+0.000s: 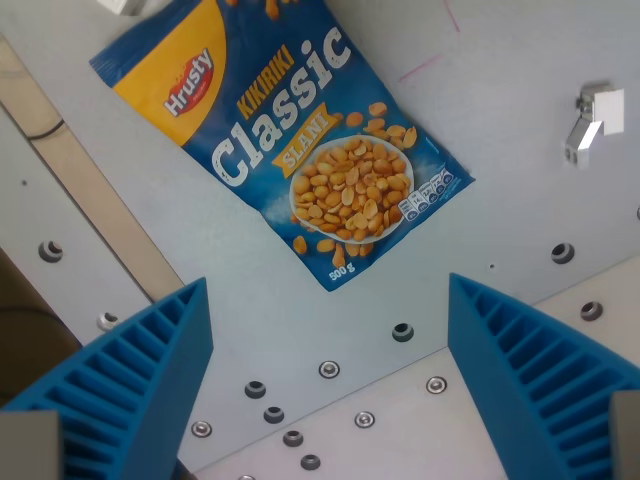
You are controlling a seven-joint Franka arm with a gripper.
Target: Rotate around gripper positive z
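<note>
Open gripper (325, 300) above peanut bag (290, 140)

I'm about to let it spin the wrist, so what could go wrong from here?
1. The open gripper holds nothing and its blue fingers flank the peanut bag; if the arm is low, a turn might sweep a fingertip into the bag's lower corner.
2. The small white bracket stands on the grey table at the wrist view's right; height is unclear, so it may lie in the sweep.

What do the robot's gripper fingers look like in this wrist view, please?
The gripper has two bright blue plastic fingers, wedge-shaped and ribbed with parallel slats like a fin structure. The second finger matches it. No cables or markings show on them.
</note>
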